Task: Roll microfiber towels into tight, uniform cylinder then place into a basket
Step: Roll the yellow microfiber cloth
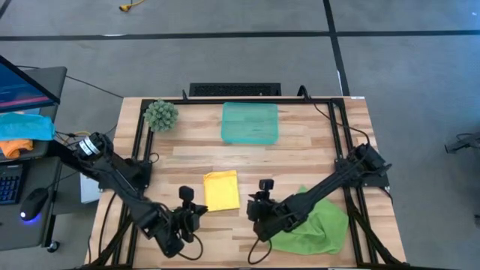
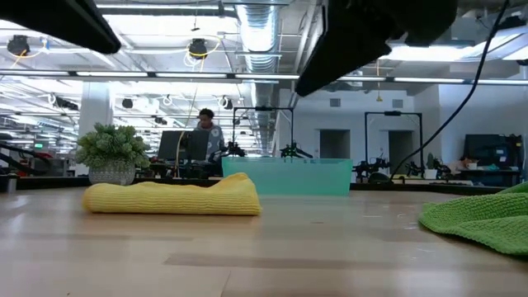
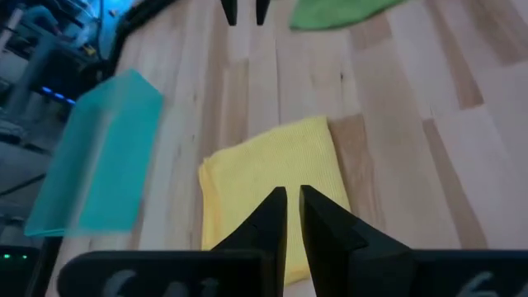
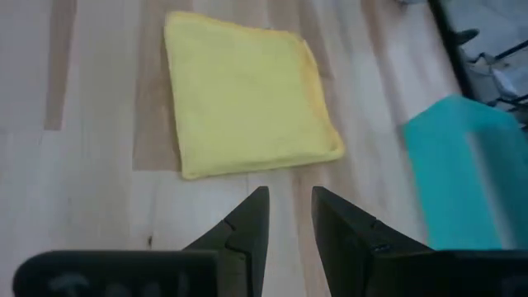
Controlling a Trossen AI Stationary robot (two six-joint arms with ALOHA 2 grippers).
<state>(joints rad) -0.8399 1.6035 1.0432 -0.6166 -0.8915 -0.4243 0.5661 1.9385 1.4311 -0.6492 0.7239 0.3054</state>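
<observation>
The yellow towel lies folded into a small thick rectangle on the table's near middle, flat on its underside. The light green towel lies crumpled at the near right, partly under my right arm. The teal basket stands at the far middle. My left gripper hovers shut just left of the yellow towel, above its near edge. My right gripper hovers open to the right of that towel, nothing between its fingers. Both are clear of the table.
A potted green plant sits at the far left corner. A black frame runs along the table's sides. Bare wood lies between the yellow towel and the basket. Beyond the left edge stand a screen and a blue cloth.
</observation>
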